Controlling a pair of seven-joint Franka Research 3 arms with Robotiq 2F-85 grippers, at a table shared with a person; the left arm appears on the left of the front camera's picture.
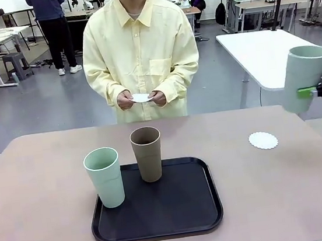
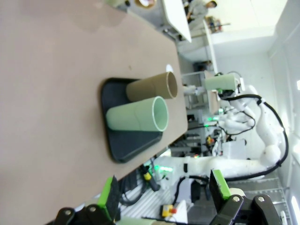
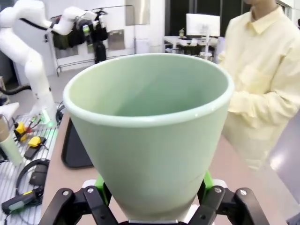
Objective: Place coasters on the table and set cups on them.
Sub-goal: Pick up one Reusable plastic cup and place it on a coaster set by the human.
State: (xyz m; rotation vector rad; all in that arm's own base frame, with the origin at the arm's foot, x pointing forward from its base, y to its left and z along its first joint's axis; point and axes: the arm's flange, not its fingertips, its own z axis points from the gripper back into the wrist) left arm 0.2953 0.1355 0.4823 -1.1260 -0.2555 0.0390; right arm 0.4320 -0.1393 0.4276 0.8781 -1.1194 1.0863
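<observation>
The right tool (image 1: pixel 307 91) is closed on a pale mint green tumbler (image 1: pixel 304 76), its green pads pressing opposite sides of the wall in the lower half, mouth up and the body close to upright; the right wrist view looks straight past the right tool (image 3: pixel 153 187) into the open mouth of the tumbler (image 3: pixel 150 117). By its look the tumbler is light, stiff and matte, so it should not slip readily, but the wall tapers toward the base (a squeeze there could let it creep upward out of the pads), and a hold across the middle of the wall seems safest. It hangs in the air at the right edge of the worktop (image 1: pixel 41 200), above and to the right of a lacy white paper doily (image 1: pixel 263 140) that lies flat there, well apart from it. The doily is thin and likely to skid or crease, so the base probably wants to come straight down on it. The left tool (image 2: pixel 164 194) stands wide and empty. A second mint tumbler (image 1: pixel 104 177) and a brown tumbler (image 1: pixel 147 154) stand on the black tray (image 1: pixel 161 220), and the person's hands (image 1: pixel 125 100) hold another doily (image 1: pixel 141 97).
</observation>
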